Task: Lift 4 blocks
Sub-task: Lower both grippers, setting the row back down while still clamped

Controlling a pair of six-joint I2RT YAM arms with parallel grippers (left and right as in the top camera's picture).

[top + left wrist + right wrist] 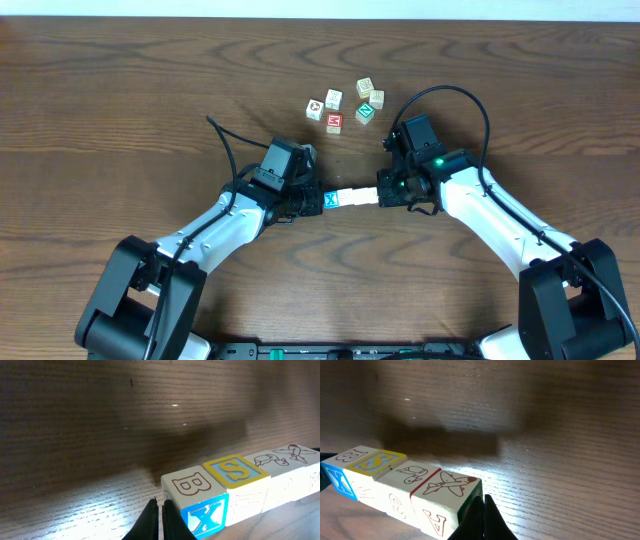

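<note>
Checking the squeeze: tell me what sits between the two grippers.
Four blocks in a row, end to end, span from the left gripper to the right gripper; the overhead view shows it.

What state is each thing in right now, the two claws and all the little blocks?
row of four blocks: squeezed end to end, seemingly held off the table
left gripper: shut, tips pressing the blue X end
right gripper: shut, tips pressing the airplane end
loose blocks: lying on the table, untouched

Left arm (225, 220) and right arm (490, 205) reach inward, facing each other, jaws closed.
</note>
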